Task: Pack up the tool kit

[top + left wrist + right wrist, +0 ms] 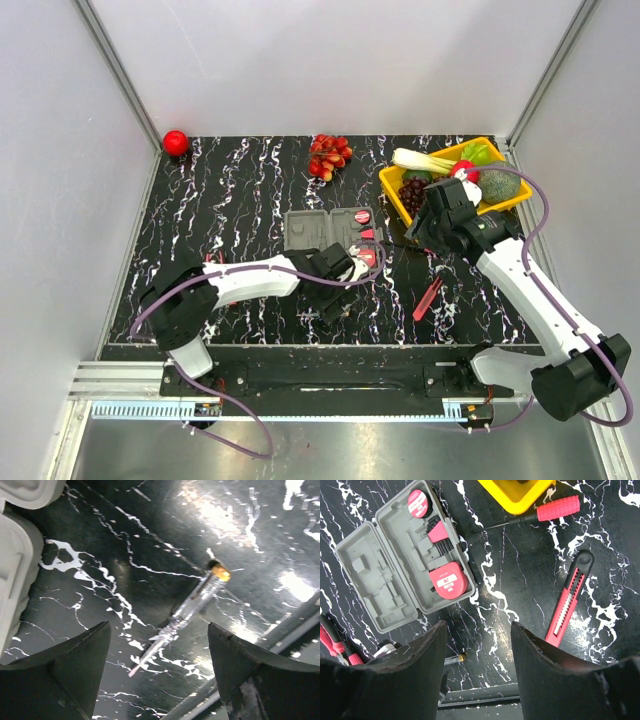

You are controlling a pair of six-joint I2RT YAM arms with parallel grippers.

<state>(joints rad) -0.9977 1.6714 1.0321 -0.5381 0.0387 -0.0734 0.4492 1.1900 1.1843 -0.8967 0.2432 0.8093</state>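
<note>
The left arm (250,280) lies low, stretched rightward from its base toward the middle. Its wrist is tipped down, and the left gripper (350,266) points downward with its fingers (75,665) spread wide and a clear screwdriver with an orange cap lying on the table between them. The right arm (530,290) reaches forward and leftward from its base, and the right gripper (479,630) looks down at a slant from higher up, fingers parted and empty.

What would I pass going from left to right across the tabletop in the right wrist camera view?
Red-handled pliers → open grey plastic hinged case → flat red utility knife. The red-handled screwdriver and the yellow plastic tray overlap the others sideways, so they are left out.
</note>
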